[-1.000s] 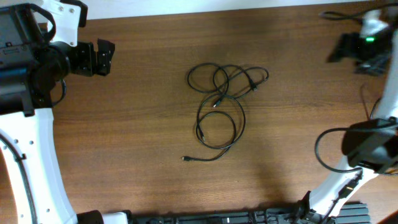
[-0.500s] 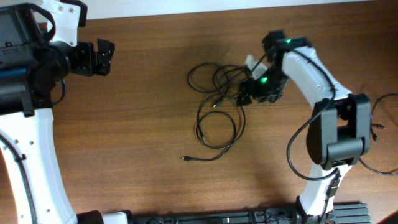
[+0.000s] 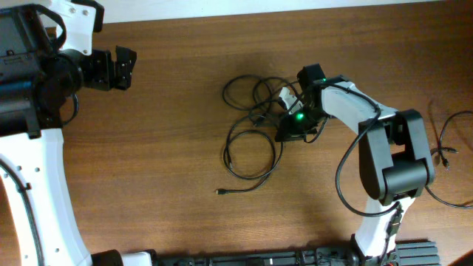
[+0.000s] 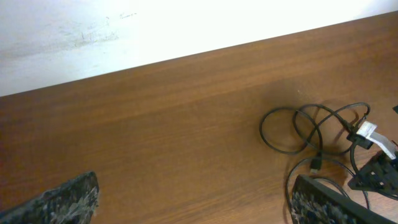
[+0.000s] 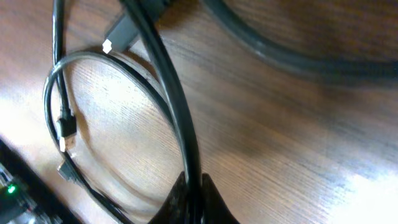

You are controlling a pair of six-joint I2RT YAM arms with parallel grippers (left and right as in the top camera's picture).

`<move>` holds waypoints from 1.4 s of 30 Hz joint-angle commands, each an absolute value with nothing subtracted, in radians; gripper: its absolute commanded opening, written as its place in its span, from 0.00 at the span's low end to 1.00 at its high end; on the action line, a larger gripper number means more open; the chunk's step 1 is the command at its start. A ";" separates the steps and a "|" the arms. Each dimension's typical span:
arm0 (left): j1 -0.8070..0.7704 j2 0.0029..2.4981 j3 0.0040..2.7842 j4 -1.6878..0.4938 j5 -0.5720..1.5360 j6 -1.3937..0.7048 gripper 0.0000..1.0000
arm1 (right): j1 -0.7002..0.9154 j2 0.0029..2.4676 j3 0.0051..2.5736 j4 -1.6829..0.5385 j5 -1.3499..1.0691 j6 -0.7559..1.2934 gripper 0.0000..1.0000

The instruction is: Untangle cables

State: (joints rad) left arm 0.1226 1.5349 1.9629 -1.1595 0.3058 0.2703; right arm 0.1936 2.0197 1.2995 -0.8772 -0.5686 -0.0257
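The cables (image 3: 255,111) are thin black cords looped together in a tangle at the middle of the wooden table, with one loose plug end (image 3: 219,192) trailing toward the front. My right gripper (image 3: 290,129) is down at the tangle's right side. In the right wrist view its jaws are shut on one black cable (image 5: 171,87), pinched at the gripper (image 5: 193,194). My left gripper (image 3: 126,68) hovers far to the left, open and holding nothing. The left wrist view shows its fingertips (image 4: 68,198) spread wide, with the cables (image 4: 311,130) off to the right.
Another thin black cord (image 3: 451,140) lies at the table's right edge. A white wall (image 4: 124,25) runs behind the far table edge. A black strip (image 3: 295,258) lines the front edge. The right arm's own thick wire (image 3: 347,177) loops beside its base.
The right arm swung in from the far right corner to the tangle and its jaws shut on a cable. The lower loop shifted left. The left arm stayed put.
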 commanded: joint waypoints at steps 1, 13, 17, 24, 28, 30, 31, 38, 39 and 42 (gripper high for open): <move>0.122 1.517 1.977 -1.158 0.306 0.278 0.99 | 0.196 1.875 1.391 -0.947 -0.594 -0.030 0.04; 0.122 1.517 1.977 -1.158 0.306 0.278 0.99 | 0.195 1.269 1.693 -0.941 0.281 0.054 0.04; 0.122 1.517 1.977 -1.158 0.306 0.278 0.99 | 0.129 1.294 1.693 -0.921 0.622 0.069 0.04; 0.122 1.517 1.977 -1.158 0.306 0.278 0.99 | -0.300 1.414 1.693 -1.003 0.623 0.459 0.04; 0.123 1.517 1.977 -1.158 0.306 0.278 0.99 | -0.458 1.482 1.693 -1.082 0.455 0.514 0.04; 0.122 1.517 1.977 -1.158 0.306 0.278 0.99 | -0.508 1.529 1.692 -1.115 0.389 0.514 0.06; 0.122 1.517 1.977 -1.158 0.306 0.278 0.99 | -0.521 1.560 1.692 -1.127 0.373 0.513 0.21; 0.122 1.517 1.977 -1.158 0.306 0.278 0.99 | -0.523 1.675 1.692 -1.175 0.232 0.480 0.71; 0.122 1.517 1.977 -1.158 0.306 0.279 0.99 | -0.523 1.680 1.692 -1.172 0.163 0.436 0.71; 0.122 1.517 1.977 -1.158 0.306 0.278 0.99 | -0.518 1.696 1.692 -1.167 -0.147 0.227 0.71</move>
State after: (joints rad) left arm 0.1226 1.5349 1.9629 -1.1595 0.3058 0.2703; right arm -0.5220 1.6741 1.6814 -1.1713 0.1295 0.4080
